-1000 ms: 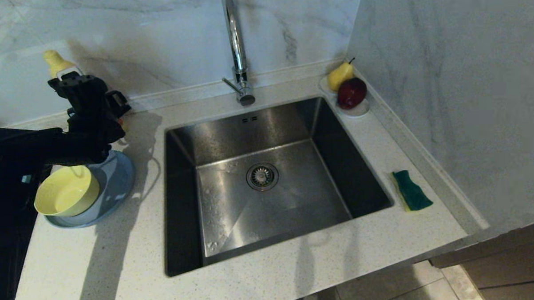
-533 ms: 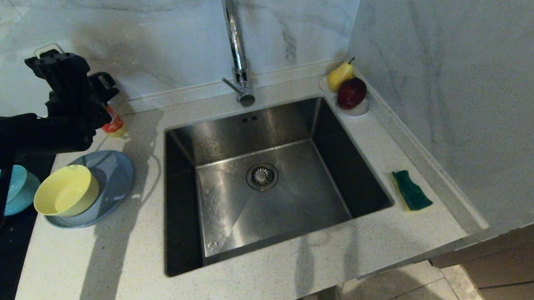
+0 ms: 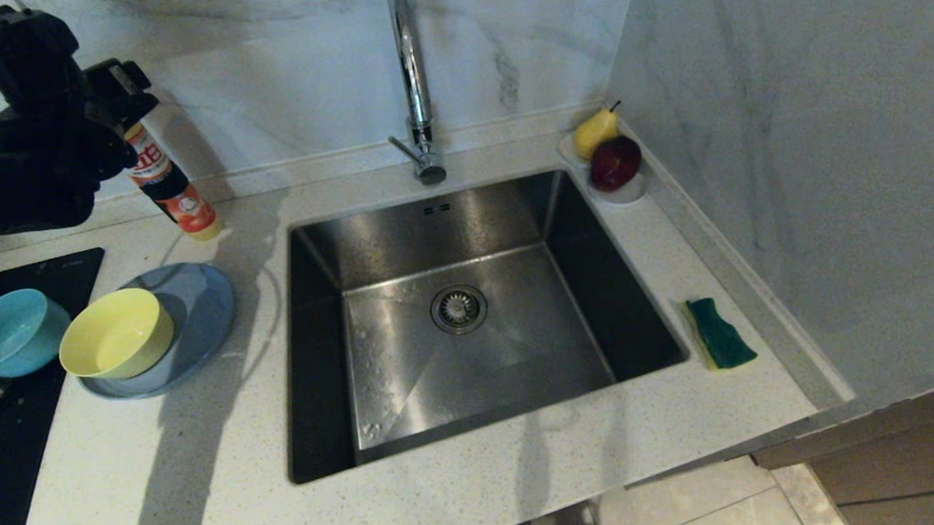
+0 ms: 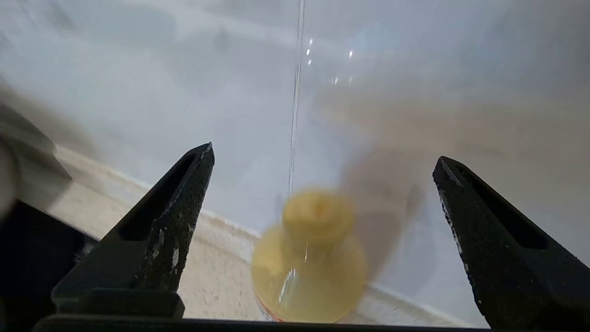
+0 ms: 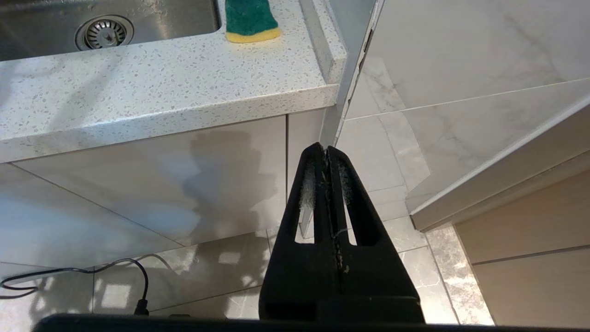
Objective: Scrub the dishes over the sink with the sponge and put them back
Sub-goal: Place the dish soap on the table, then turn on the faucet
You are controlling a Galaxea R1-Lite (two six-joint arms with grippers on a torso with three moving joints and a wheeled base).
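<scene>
A yellow bowl (image 3: 116, 334) sits on the grey-blue plate (image 3: 201, 303) on the counter left of the sink (image 3: 469, 324). Beside them a teal bowl (image 3: 11, 333) rests on the black cooktop. The green and yellow sponge (image 3: 720, 334) lies on the counter right of the sink, also visible as the sponge (image 5: 251, 18) in the right wrist view. My left arm (image 3: 36, 145) is raised at the far left, above a bottle. My left gripper (image 4: 325, 152) is open and holds nothing. My right gripper (image 5: 326, 147) hangs shut and empty out past the counter's front edge.
A yellow-capped detergent bottle (image 3: 171, 187) stands by the back wall, its cap (image 4: 315, 216) below my open left fingers. A tall chrome tap (image 3: 414, 85) rises behind the sink. A white saucer (image 3: 628, 191) with a pear and an apple sits at the back right. A black cooktop (image 3: 40, 270) lies at the left.
My left arm has risen up and to the left, away from the plate and yellow bowl, uncovering the teal bowl and the bottle. The dishes and sponge have not moved.
</scene>
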